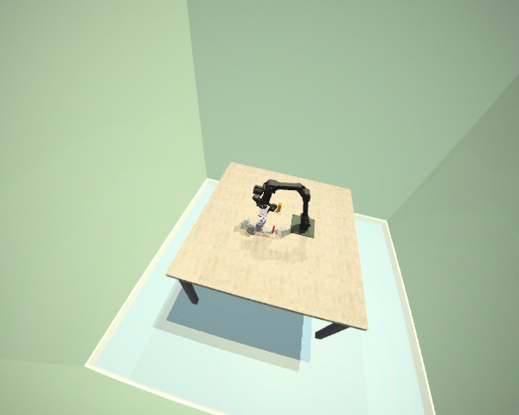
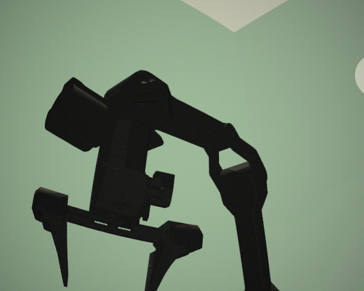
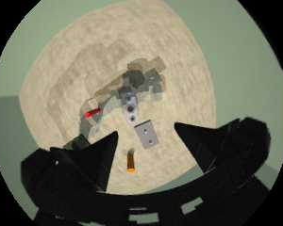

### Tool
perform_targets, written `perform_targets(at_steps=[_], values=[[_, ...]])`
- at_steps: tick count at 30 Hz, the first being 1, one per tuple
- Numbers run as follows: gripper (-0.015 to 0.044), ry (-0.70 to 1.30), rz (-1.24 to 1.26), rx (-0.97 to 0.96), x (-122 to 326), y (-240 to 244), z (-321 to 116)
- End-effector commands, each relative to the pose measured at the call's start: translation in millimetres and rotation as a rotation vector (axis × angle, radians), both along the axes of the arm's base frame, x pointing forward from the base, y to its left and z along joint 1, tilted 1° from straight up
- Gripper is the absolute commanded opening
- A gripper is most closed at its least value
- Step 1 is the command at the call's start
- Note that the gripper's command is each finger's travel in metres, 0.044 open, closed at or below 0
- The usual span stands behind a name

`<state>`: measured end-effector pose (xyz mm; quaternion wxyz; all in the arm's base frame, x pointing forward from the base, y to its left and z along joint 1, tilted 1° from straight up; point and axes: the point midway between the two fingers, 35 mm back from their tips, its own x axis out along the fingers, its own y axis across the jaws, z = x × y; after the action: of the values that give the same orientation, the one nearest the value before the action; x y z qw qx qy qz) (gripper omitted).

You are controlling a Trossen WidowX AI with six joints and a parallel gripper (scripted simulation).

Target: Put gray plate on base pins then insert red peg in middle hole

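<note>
The counter [image 1: 268,268] carries everything, and the arm [image 1: 295,189] arches over it from its dark mount on the right, toward the parts near the middle. The gripper [image 3: 144,141] hangs well above them, pointing down, its fingers spread wide with nothing between them; the exterior view shows the two fingertips far apart against the wall. In the wrist view the base [image 3: 130,108] lies further out from the gripper, a pale block with what look like pins or holes along it, though too small to tell which. The gray plate [image 3: 147,135] lies flat on the counter just on the near side of the base, apart from it and not yet on the pins; two small dark spots show in its face, one toward each end. It looks like a thin, stiff, light slab, probably smooth, so the sound hold is across two opposite edges, kept level, since a tilted plate would jam on the pins. Lying flat, it offers little edge height to pinch. The red peg [image 3: 92,113] lies to the left of the base, small, rigid and round, likely to roll or slip; it should be taken across its shaft near one end. An orange cylinder [image 3: 130,161] lies nearer the gripper and is no part of the job.
</note>
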<state>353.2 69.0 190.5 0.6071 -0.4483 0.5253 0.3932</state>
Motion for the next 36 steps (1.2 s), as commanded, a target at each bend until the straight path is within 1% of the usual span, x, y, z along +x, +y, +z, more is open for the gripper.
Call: perform_targets(at_steps=[1,5,7,11,13,36], values=[[0.044,0.112,0.039,-0.008,-16,22,-10],[0.044,0.111,0.039,-0.007,-13,24,-9],[0.044,0.111,0.039,-0.007,-12,24,-16],[0.044,0.111,0.039,-0.007,-10,24,-59],[0.044,0.111,0.039,-0.007,-11,24,-73],[0.044,0.111,0.039,-0.007,-6,25,-104]])
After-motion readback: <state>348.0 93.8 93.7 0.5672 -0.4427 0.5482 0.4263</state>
